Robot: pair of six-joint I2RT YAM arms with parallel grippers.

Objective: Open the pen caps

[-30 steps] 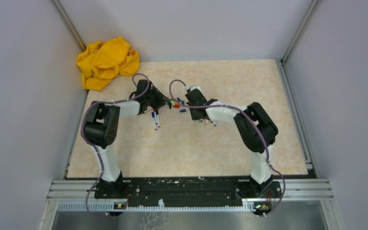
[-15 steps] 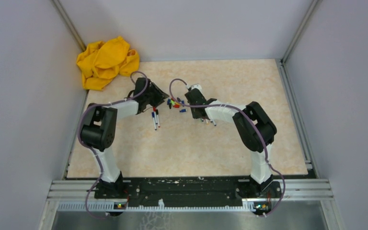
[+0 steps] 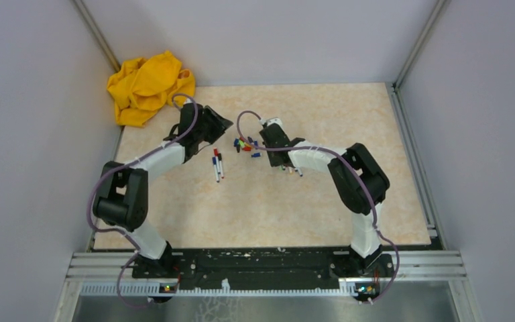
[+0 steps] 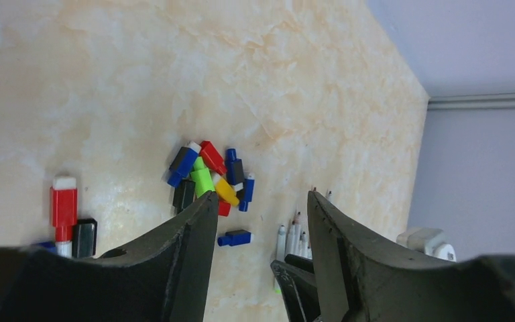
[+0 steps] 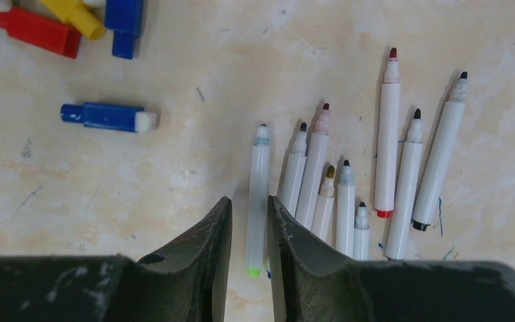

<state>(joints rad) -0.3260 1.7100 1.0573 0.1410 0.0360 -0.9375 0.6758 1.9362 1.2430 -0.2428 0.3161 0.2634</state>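
A pile of loose pen caps (image 4: 208, 176) in red, blue, black, green and yellow lies mid-table, also seen in the top view (image 3: 244, 144). One blue cap (image 5: 107, 116) lies apart from it. Several uncapped pens (image 5: 349, 181) lie side by side on the table. My right gripper (image 5: 249, 200) is open just above them, and a white pen with a green end (image 5: 258, 181) lies loose between its fingers. My left gripper (image 4: 260, 196) hangs open and empty, back-left of the pile. Capped pens (image 3: 218, 165) lie near it; in the left wrist view a red-capped one (image 4: 63, 209) shows.
A crumpled yellow cloth (image 3: 149, 87) lies in the back left corner. Grey walls stand close on three sides of the beige tabletop (image 3: 322, 215). The two grippers (image 3: 224, 129) (image 3: 276, 161) are a short way apart over the middle.
My right gripper has opened. My left gripper has widened and drawn back and left, away from the right gripper.
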